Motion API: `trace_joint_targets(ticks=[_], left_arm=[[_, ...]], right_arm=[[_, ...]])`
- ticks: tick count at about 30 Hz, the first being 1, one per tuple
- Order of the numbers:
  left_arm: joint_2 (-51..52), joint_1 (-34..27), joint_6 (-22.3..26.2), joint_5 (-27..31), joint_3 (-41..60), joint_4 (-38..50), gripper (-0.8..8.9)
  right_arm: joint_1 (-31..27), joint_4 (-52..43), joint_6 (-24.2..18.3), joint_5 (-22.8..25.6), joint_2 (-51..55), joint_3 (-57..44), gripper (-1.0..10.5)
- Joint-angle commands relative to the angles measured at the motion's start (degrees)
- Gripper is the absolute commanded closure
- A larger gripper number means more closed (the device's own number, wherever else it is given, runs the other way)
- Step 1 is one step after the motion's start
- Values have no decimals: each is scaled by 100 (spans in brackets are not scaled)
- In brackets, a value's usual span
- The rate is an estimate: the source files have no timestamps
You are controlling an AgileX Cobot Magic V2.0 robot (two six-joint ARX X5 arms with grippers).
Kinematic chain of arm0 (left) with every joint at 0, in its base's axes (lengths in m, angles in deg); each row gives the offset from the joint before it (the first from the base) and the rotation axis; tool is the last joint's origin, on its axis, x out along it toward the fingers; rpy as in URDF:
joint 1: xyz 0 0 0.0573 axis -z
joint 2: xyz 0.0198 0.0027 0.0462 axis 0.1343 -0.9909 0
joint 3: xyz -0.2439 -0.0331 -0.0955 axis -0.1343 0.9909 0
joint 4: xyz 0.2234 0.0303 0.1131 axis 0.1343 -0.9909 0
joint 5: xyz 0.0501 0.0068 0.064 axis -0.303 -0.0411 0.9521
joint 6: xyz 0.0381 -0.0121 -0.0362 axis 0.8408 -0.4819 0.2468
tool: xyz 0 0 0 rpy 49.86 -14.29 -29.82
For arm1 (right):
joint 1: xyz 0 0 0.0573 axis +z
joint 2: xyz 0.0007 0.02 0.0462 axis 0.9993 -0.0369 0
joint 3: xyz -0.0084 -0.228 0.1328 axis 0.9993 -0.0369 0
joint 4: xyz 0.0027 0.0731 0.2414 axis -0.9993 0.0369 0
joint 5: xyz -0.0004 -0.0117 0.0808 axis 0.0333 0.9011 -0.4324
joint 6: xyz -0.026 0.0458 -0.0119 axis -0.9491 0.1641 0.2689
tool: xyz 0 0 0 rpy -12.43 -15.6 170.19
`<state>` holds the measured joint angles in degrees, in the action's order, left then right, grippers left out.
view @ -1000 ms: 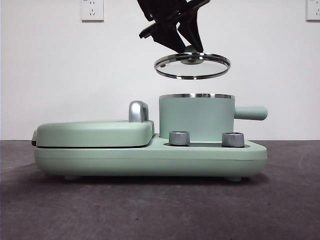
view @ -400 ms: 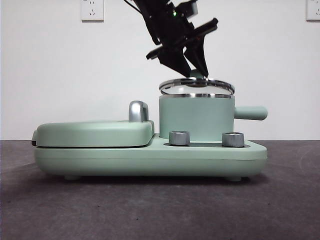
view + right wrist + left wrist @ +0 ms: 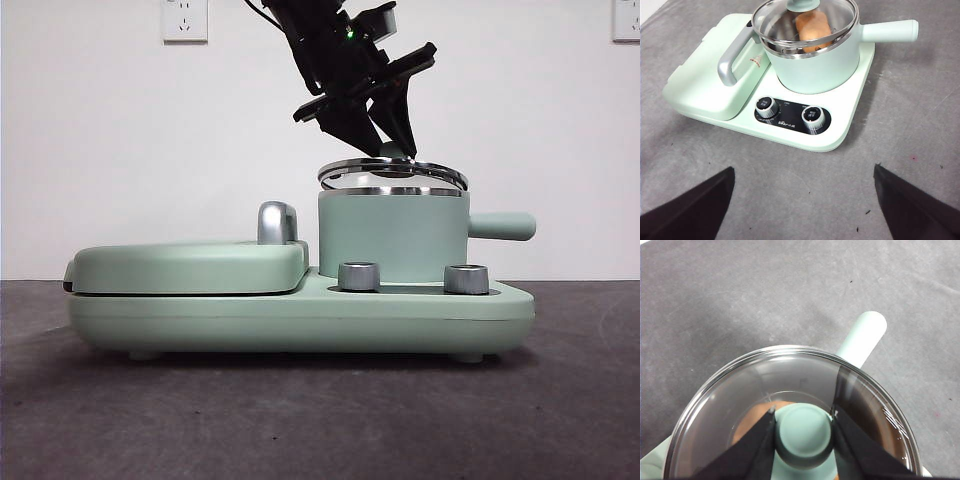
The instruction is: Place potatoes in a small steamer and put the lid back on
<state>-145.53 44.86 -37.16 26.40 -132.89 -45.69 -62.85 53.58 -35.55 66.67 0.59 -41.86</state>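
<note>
My left gripper [image 3: 392,150] is shut on the mint-green knob [image 3: 804,435] of the glass lid [image 3: 393,172]. It holds the lid slightly tilted right at the steel rim of the small steamer [image 3: 392,235]; I cannot tell whether it touches. In the left wrist view the jaws [image 3: 802,412] clamp the knob over the glass [image 3: 740,390]. The orange-brown potato [image 3: 812,25] lies inside the steamer [image 3: 815,65] under the lid [image 3: 840,20]; it also shows through the glass [image 3: 752,422]. My right gripper [image 3: 803,169] is open and empty, back from the appliance.
The steamer stands on a mint-green appliance base [image 3: 300,315] with two steel dials [image 3: 766,106] [image 3: 812,117]. A flat griddle cover [image 3: 190,265] with a chrome handle [image 3: 277,222] lies beside the steamer. The steamer's side handle [image 3: 500,226] sticks out to the right. The table is dark grey.
My left gripper has come down with the lid from well above the steamer to its rim. In the last half second it has barely moved.
</note>
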Motion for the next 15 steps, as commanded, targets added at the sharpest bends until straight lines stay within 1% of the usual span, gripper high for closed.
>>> trace_joint_targets(ticks=[1, 15], left_arm=[[-96, 46, 37, -26, -223, 173, 805], [-61, 66, 20, -26, -223, 151, 805]], right_arm=[[33, -61, 52, 9, -15, 35, 507], [33, -103, 59, 9, -15, 35, 507]])
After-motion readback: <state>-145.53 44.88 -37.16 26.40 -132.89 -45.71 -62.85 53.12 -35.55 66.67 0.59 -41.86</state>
